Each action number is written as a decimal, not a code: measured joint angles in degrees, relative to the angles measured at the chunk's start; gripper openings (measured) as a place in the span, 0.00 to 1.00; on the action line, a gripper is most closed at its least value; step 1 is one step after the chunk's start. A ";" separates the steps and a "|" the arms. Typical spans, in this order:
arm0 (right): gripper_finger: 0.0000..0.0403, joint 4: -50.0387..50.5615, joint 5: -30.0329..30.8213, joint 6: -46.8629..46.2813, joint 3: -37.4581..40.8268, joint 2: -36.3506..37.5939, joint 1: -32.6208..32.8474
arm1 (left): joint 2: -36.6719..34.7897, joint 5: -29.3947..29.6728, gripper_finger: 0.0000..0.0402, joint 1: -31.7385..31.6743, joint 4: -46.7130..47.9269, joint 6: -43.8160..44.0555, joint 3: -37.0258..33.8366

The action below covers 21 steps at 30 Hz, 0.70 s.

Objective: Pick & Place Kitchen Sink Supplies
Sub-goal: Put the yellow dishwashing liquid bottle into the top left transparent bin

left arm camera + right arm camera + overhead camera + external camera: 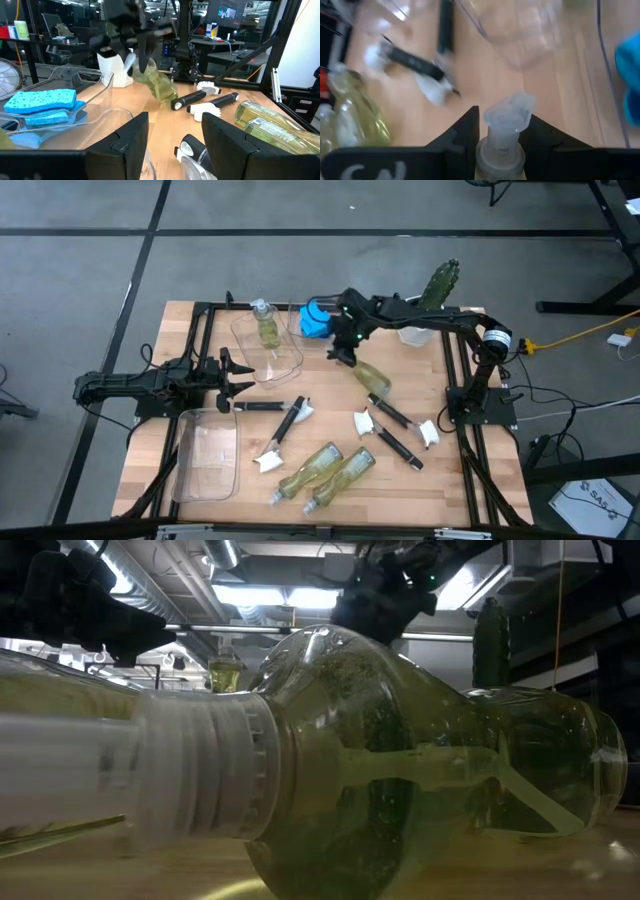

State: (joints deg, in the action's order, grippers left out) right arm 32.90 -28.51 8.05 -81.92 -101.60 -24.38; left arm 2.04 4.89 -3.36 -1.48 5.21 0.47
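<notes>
Over on the left, the left arm lies stretched low across the table's left edge, its left gripper (243, 375) pointing inward with fingers (227, 142) parted and nothing between them. Just ahead of it sits a clear bin (268, 340) holding an upright soap bottle (266, 325), and nearer the front-left corner rests a second clear bin (208, 455). A black-handled brush (262, 407) lies just beside the left gripper's tips, and another brush (282, 436) angles away from it toward the table's front.

Front and centre, two pump bottles (328, 468) lie on their sides, side by side, close together on the wood. The low view is nearly filled by one of them.

Now the action: the right arm reaches from its base on the right across the back of the table, elbow bent, wrist tipped downward. The right gripper (345, 352) is clamped on the neck of a held soap bottle (370, 375), lifted off the table and hanging tilted, pump end up in the fingers (462, 132). Just behind the gripper sits a blue sponge (316, 318).

Further right, two more brushes (392, 425) lie on the table below the raised bottle, white heads showing. At the back right, a cactus (440, 283) stands in its white pot beside the arm.
</notes>
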 joint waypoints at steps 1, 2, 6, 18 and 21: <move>0.27 -1.33 -0.88 -0.02 -0.30 0.00 0.00 | -0.02 0.00 0.45 0.00 0.01 0.00 0.00; 0.27 -2.74 -1.64 -0.02 -0.52 0.00 0.00 | -0.02 0.00 0.45 -0.01 0.01 0.00 0.02; 0.27 -8.98 -4.51 -0.11 -0.80 0.02 0.00 | 0.00 0.00 0.45 -0.01 0.01 0.00 0.00; 0.26 -24.28 -7.43 -2.35 -0.80 0.12 0.22 | -0.01 0.00 0.45 0.00 0.01 0.00 0.01; 0.26 -26.31 -7.63 -3.08 -0.91 0.70 0.24 | 0.00 0.00 0.45 0.01 -0.01 0.00 0.00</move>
State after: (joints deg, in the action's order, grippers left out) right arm 6.59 -36.14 4.97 -82.83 -100.90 -24.14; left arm 2.04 4.89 -3.36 -1.50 5.21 0.47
